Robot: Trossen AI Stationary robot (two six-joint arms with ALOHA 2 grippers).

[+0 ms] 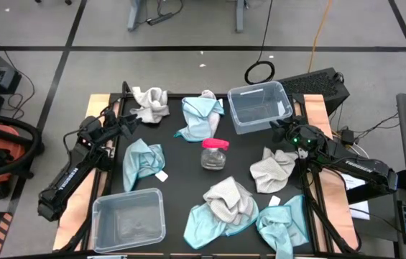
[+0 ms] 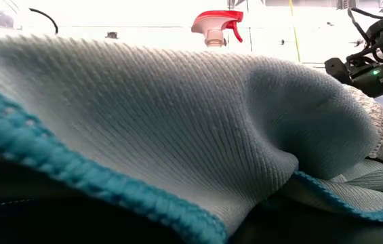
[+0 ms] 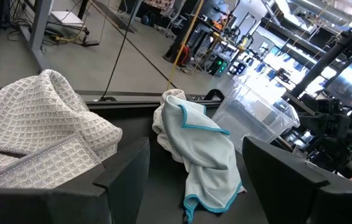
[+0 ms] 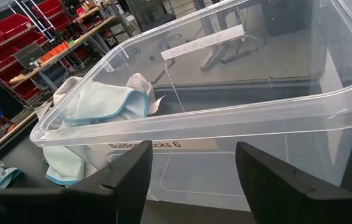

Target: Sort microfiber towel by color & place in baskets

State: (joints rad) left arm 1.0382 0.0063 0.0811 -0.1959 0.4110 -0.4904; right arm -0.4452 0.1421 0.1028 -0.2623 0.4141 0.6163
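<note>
I had the left gripper [image 1: 126, 128] open and empty, with the grey waffle towel [image 1: 150, 103] just ahead of its fingers. The right gripper [image 1: 283, 129], also open and empty, faced the far clear basket [image 1: 259, 107], whose label read partly "Building Blocks 6". The near basket [image 1: 128, 219] stood empty too.

The black rectangular counter [image 1: 181, 155] carries scattered light-blue and grey microfiber towels [image 1: 143, 162], two clear plastic rectangular baskets [image 1: 128, 218], and a small clear spray bottle with a pink-red trigger head [image 1: 215, 154].
</note>
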